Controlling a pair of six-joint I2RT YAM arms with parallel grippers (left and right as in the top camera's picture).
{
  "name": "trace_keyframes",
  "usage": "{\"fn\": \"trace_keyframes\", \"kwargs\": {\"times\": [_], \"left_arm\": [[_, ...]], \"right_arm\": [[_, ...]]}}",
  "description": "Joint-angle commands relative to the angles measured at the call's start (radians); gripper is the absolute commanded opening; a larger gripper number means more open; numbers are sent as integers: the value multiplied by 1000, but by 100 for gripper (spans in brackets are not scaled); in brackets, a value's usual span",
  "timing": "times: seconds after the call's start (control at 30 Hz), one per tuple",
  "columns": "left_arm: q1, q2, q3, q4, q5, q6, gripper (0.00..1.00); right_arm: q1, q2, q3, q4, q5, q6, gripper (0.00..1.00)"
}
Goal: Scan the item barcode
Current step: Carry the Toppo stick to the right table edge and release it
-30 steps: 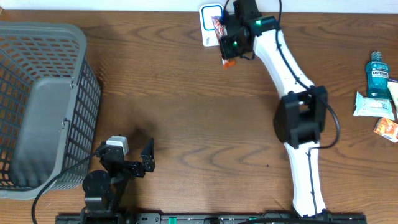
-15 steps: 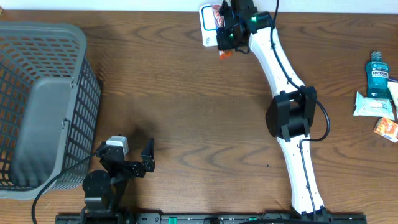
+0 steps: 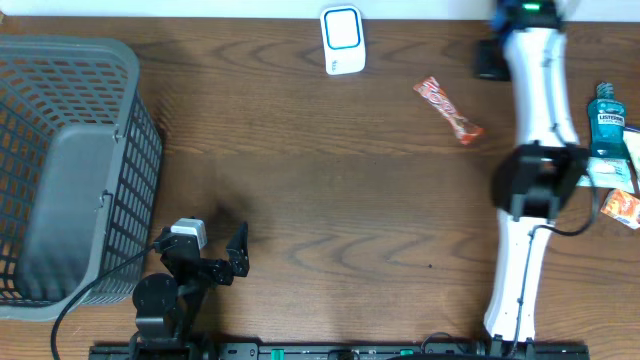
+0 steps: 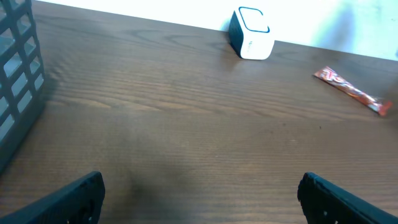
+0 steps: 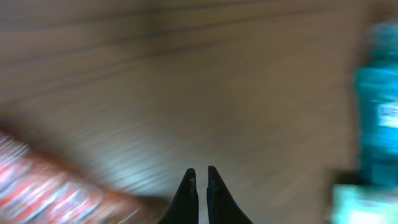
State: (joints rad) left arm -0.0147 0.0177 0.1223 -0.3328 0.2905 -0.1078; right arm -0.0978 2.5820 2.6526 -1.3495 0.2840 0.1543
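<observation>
The item, a red snack bar in its wrapper, lies loose on the table, right of the white and blue scanner at the back edge. In the left wrist view the bar lies far right and the scanner stands at the top. My right gripper hangs at the back right, between the bar and a bottle. In its blurred own view, the right gripper is shut on nothing, with the bar at lower left. My left gripper rests near the front edge; its own view shows the gripper wide open and empty.
A grey mesh basket fills the left side; its wall shows at the left wrist view's edge. A teal mouthwash bottle, a white packet and an orange packet lie at the right edge.
My right arm has swung from the scanner to the back right. The snack bar it held at the scanner now lies free on the table. The left arm has not moved.
</observation>
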Motion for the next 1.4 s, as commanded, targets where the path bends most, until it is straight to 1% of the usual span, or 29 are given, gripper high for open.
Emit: {"fn": "trace_keyframes", "kwargs": {"times": [0.0,0.03,0.07,0.1,0.13,0.17,0.2,0.23,0.27,0.33,0.37,0.4,0.47,0.5,0.57,0.67,0.8,0.87,0.97,1.0,1.03,1.13,1.2,1.23,1.27,1.3,1.33,1.37], "left_arm": [[4,-1,-15,-19,15,-2,98],[4,-1,-15,-19,15,-2,98],[4,-1,-15,-19,15,-2,99],[4,-1,-15,-19,15,-2,98],[4,-1,-15,-19,15,-2,99],[4,-1,-15,-19,15,-2,98],[4,-1,-15,-19,15,-2,98],[4,-1,-15,-19,15,-2,98],[4,-1,-15,-19,15,-2,99],[4,-1,-15,-19,15,-2,98],[4,-1,-15,-19,15,-2,98],[4,-1,-15,-19,15,-2,99],[4,-1,-15,-19,15,-2,98],[4,-1,-15,-19,15,-2,99],[4,-1,-15,-19,15,-2,98],[4,-1,-15,-19,15,-2,98],[4,-1,-15,-19,15,-2,98],[4,-1,-15,-19,15,-2,98],[4,-1,-15,-19,15,-2,98],[4,-1,-15,-19,15,-2,98],[4,-1,-15,-19,15,-2,98],[4,-1,-15,-19,15,-2,98],[4,-1,-15,-19,15,-2,98],[4,-1,-15,-19,15,-2,98],[4,-1,-15,-19,15,-2,99],[4,-1,-15,-19,15,-2,98],[4,-1,-15,-19,15,-2,98],[4,-1,-15,-19,15,-2,98]], "right_arm": [[-112,-9,-51,26,150,32,1],[-140,-8,-63,30,124,28,1],[-166,-8,-76,30,64,-7,1],[-184,-8,-81,30,-5,-39,1],[-203,-8,-81,30,-117,-71,2],[-215,-9,-81,33,-219,-98,11],[-224,-9,-80,34,-338,-142,29],[-229,-9,-80,34,-441,-195,56],[-229,-9,-80,29,-539,-262,64],[-220,-9,-80,9,-679,-395,76],[-209,-9,-80,-14,-755,-497,80],[-196,-9,-80,-45,-820,-607,82],[-171,-9,-82,-93,-871,-757,89],[-154,-8,-90,-101,-869,-809,99],[-122,-8,-122,-80,-852,-843,99],[-79,-8,-193,-15,-845,-839,99],[-10,-8,-322,98,-743,-787,99],[32,-8,-380,156,-605,-750,99],[68,-8,-414,229,-369,-621,99],[78,-8,-417,243,-284,-579,98],[87,-8,-418,251,-210,-552,93],[96,-8,-418,256,-37,-505,70],[92,-8,-418,245,-7,-505,57],[88,-8,-418,240,-5,-505,41],[82,-8,-418,238,-5,-488,30],[75,-8,-418,238,-5,-464,12],[63,-9,-417,239,-5,-422,1],[54,-9,-415,239,0,-396,1]]}}
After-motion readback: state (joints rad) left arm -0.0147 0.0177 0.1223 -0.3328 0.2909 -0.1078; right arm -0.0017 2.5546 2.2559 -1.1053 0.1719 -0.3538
